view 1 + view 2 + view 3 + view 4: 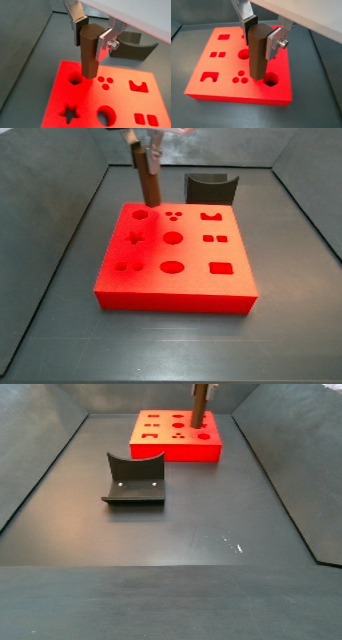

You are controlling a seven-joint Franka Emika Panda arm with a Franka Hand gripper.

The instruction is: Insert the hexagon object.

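Observation:
My gripper is shut on the hexagon object, a long brown six-sided peg held upright by its top. Both also show in the other wrist view: gripper, peg. The peg's lower end hangs just over the red block, close beside the hexagonal hole and not inside it. In a side view the peg stands over the block's far-left corner near that hole. In the other side view the peg is over the red block.
The red block carries several other shaped holes: a star, an oval, small round dots, squares, an arch. The dark fixture stands on the grey floor beside the block. Grey walls surround the bin.

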